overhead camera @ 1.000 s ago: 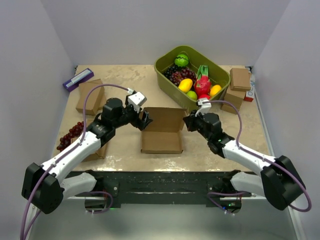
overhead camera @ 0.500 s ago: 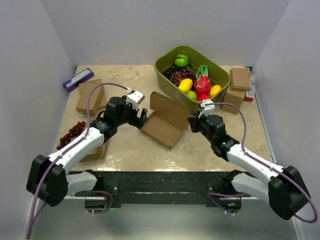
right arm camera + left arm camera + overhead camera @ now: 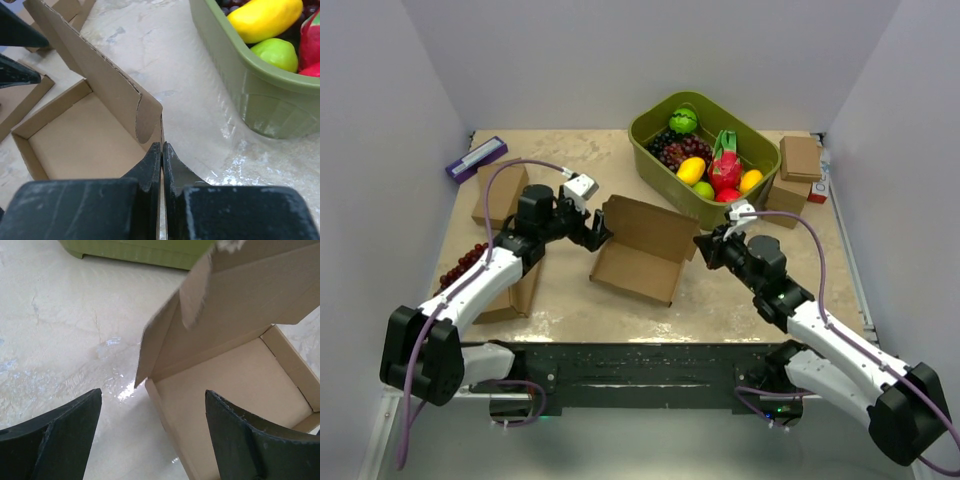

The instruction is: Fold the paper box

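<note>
One green tub [image 3: 663, 176] beside paper box [image 3: 635, 266]

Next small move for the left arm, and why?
Probably ease the left gripper forward and close on the upright side flap: its jaws stand open beside the paper box, the lid is raised, and the right gripper sits shut at the right corner.

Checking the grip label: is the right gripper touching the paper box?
Touching. The right wrist view shows a wall of the paper box pinched in the shut right gripper.
</note>
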Action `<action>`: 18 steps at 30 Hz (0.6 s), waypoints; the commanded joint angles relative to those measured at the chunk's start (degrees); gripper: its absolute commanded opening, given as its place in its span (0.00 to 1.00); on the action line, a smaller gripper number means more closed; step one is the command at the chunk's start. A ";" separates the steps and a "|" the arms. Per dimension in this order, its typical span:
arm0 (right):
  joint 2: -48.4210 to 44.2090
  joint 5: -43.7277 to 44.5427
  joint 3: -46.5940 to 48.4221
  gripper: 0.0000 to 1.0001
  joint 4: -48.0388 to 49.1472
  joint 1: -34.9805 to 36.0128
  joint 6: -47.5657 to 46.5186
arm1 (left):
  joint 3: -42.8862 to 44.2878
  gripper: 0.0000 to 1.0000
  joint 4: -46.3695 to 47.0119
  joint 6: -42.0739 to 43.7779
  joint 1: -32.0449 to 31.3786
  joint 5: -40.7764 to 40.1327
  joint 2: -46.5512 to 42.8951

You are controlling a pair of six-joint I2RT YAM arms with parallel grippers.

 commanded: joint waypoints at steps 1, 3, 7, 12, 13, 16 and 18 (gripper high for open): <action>-0.56 -4.20 1.07 0.00 -0.29 -0.11 -0.84 | 1.95 0.88 3.43 -0.18 0.35 0.40 -0.45; -0.12 -5.43 1.34 0.00 -0.38 -0.10 -1.19 | 2.03 0.87 2.82 -0.18 0.35 -2.68 -0.45; 0.76 -5.79 1.51 0.00 -0.47 -0.02 -1.28 | 1.95 0.75 2.90 -0.01 0.35 -1.38 -1.15; 1.02 -3.95 2.04 0.00 -0.91 -0.10 -1.80 | 1.33 0.41 3.08 -1.31 0.35 -0.58 -1.33; 0.94 -4.29 1.95 0.00 -0.73 -0.11 -2.07 | 1.16 0.38 3.17 -2.02 0.26 -0.58 -1.15; 1.11 -3.08 1.95 0.00 -0.12 -0.11 -2.16 | 1.07 0.27 3.17 -3.00 -0.53 0.47 -0.19; 1.37 -2.19 2.30 0.00 -0.03 -0.10 -2.59 | 1.07 0.23 3.43 -3.08 -1.49 0.56 0.52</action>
